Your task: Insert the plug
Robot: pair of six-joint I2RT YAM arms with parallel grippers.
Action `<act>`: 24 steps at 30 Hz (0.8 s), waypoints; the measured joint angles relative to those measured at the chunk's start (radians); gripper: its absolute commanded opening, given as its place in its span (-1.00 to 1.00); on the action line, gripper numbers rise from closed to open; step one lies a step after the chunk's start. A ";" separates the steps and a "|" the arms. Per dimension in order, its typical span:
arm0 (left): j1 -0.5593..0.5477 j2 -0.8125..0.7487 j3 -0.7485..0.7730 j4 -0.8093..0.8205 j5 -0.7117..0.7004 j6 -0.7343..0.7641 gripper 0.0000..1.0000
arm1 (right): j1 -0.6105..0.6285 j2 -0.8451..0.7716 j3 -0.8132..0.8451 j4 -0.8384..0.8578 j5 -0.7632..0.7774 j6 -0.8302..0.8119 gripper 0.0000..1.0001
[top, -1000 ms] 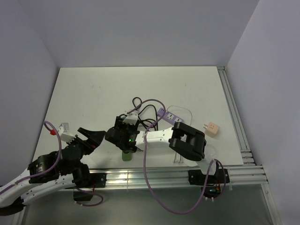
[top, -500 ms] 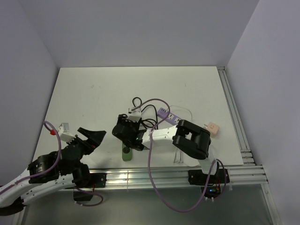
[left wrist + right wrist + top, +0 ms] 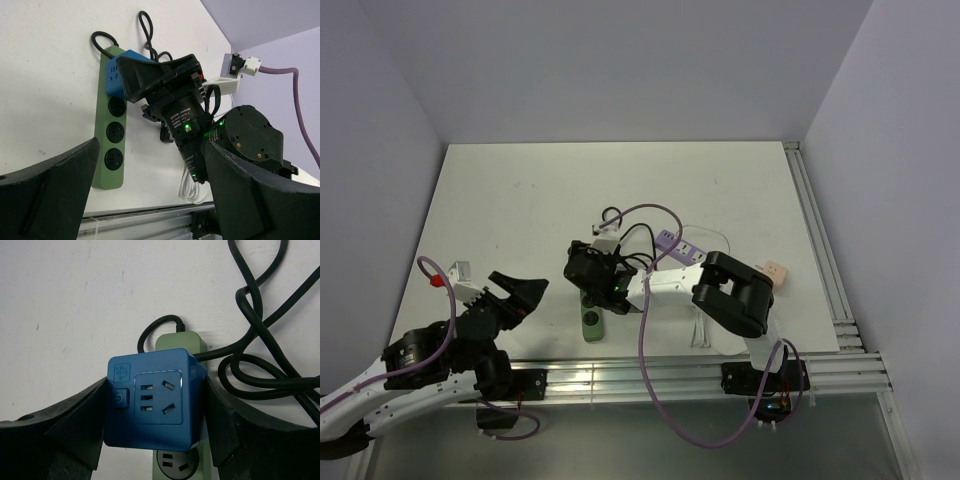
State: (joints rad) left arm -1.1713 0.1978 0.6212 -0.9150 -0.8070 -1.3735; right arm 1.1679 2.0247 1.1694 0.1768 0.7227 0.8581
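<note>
Top external: left gripper (image 3: 517, 290) gapes empty near the green strip (image 3: 591, 322). Left wrist: the plug (image 3: 114, 75) sits on the strip's cord end. Right wrist: right gripper (image 3: 156, 386) clasps it; a crooked retreat could unseat it.

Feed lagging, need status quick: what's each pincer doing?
Left pincer: open, empty.
Right pincer: closed on the plug, which sits on the green strip.
</note>
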 measured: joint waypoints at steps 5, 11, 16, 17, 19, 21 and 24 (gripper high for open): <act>0.000 0.000 0.000 0.000 -0.001 0.000 0.86 | 0.002 -0.006 0.000 -0.010 0.014 0.020 -0.96; 0.000 0.000 0.005 -0.005 -0.002 0.000 0.86 | -0.014 -0.056 0.000 -0.070 -0.037 0.049 -0.20; 0.000 0.000 0.011 -0.010 -0.003 0.000 0.86 | -0.040 -0.094 0.024 -0.151 -0.107 0.053 0.53; 0.000 0.000 0.011 -0.010 -0.003 0.000 0.86 | -0.043 -0.099 0.035 -0.176 -0.118 0.052 0.55; 0.000 0.000 0.011 -0.010 -0.003 0.000 0.86 | -0.047 -0.112 0.056 -0.257 -0.144 0.038 0.60; 0.000 0.000 0.011 -0.011 -0.002 0.000 0.86 | -0.047 -0.122 0.064 -0.369 -0.167 0.013 0.63; 0.000 0.000 0.011 -0.017 -0.003 -0.002 0.87 | -0.047 -0.143 0.070 -0.481 -0.195 -0.023 0.71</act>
State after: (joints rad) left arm -1.1709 0.1978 0.6327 -0.9321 -0.8097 -1.3758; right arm 1.1210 1.8816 1.2392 -0.3046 0.5282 0.8349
